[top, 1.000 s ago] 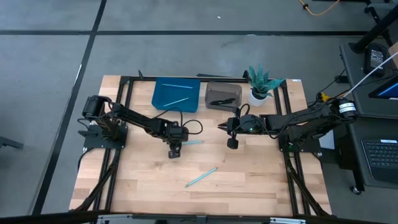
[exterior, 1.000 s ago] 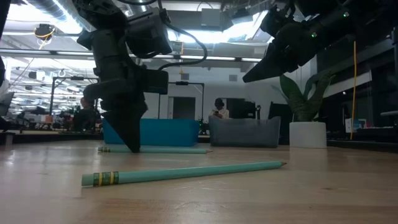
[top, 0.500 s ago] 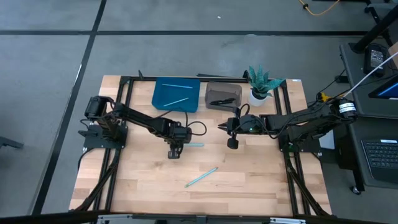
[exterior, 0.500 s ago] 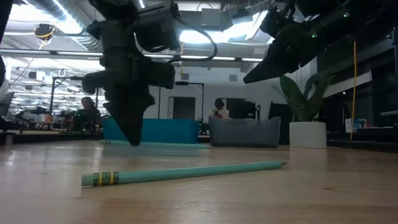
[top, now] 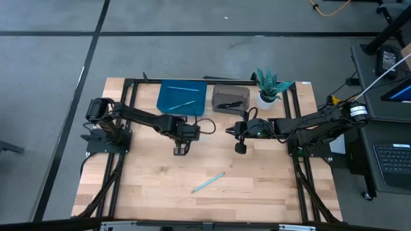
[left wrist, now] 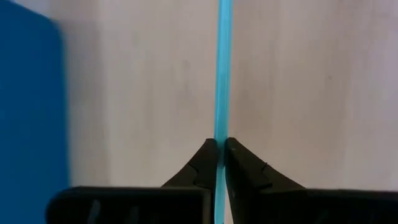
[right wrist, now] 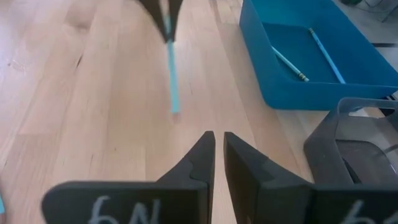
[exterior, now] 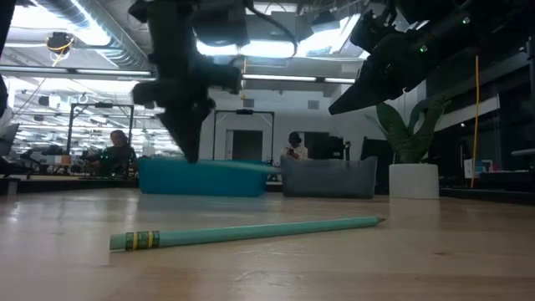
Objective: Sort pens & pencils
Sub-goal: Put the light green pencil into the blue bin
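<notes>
Up above the worktop [top: 148,186], the left gripper [left wrist: 220,155] had its fingers pinched tight on a light-blue pencil [left wrist: 222,68], near the blue tray [top: 183,97]. Another pencil [exterior: 247,232] lay flat, with no words readable. The right gripper [right wrist: 216,149] hung nearly closed, holding nothing.

The right gripper [right wrist: 216,144] sits above the wooden table [right wrist: 81,93], fingers nearly together with a narrow gap. Ahead, the left gripper [right wrist: 163,14] pinches a light-blue pencil [right wrist: 172,81] off the surface. A blue tray [right wrist: 283,93] holds two pencils [right wrist: 323,46], beside a grey bin [right wrist: 348,146].
</notes>
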Controlling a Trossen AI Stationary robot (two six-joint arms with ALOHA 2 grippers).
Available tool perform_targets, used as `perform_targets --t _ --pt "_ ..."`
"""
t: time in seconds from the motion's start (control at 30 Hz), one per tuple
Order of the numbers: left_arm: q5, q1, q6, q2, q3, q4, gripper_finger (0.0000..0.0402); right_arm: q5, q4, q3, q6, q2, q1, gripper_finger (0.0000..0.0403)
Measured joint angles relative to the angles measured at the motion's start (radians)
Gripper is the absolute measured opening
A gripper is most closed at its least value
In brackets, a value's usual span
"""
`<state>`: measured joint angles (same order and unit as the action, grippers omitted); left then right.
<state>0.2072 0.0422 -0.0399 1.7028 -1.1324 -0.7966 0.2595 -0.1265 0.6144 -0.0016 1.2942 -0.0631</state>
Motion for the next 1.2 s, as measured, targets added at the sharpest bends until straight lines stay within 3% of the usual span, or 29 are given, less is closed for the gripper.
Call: perform_targets --t 0.53,0.8,0.87,0.97,1.2 --pt "0.068 -0.135 0.052 -0.29 0.035 -0.009 0.0015 -0.008 0.047 0.002 0.024 0.0 0.0 0.0037" --pt "0.063 -0.224 0.115 -0.5 0.243 0.208 0.0015 -0.025 0.051 0.002 0.023 0.0 0.0 0.0037" --pt "0.041 -0.258 0.136 -0.552 0.306 0.288 0.0015 -0.025 0.047 0.002 0.022 0.0 0.0 0.0037" --pt "-0.071 -0.321 0.182 -0.616 0.383 0.421 0.0015 -0.025 0.044 0.002 0.02 0.0 0.0 0.0037" --pt "-0.199 -0.489 0.22 -0.657 0.45 0.472 0.0015 -0.025 0.039 0.001 0.019 0.0 0.0 0.0037"
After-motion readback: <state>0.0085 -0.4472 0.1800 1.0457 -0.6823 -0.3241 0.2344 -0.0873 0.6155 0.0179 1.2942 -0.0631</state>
